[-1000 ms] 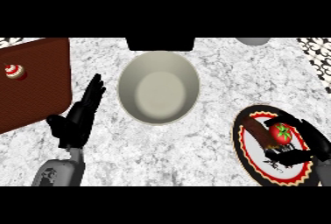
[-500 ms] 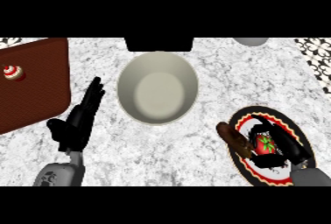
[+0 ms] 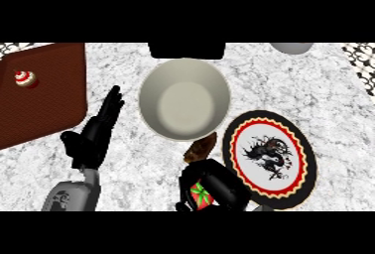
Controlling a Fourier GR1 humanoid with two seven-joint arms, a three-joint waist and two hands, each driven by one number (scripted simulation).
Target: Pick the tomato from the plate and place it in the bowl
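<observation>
The tomato (image 3: pixel 201 194), red with a green top, sits in my right hand (image 3: pixel 218 184), whose fingers are curled round it. This hand is at the lower middle, just left of the plate (image 3: pixel 253 167) and below the bowl (image 3: pixel 157 94). The plate has a black and red rim with a dark dragon figure on its white centre, and nothing lies on it. The cream bowl stands at the upper middle with nothing in it. My left hand (image 3: pixel 95 136) rests open to the left of the bowl, fingers pointing up.
A brown board (image 3: pixel 51 99) lies at the left with a small red and white cupcake (image 3: pixel 26 78) on it. A black object (image 3: pixel 187 49) and a grey one (image 3: pixel 293 47) sit along the far edge.
My right hand has closed on the tomato and carried it left off the plate, leaving the plate bare. The left hand has kept its place.
</observation>
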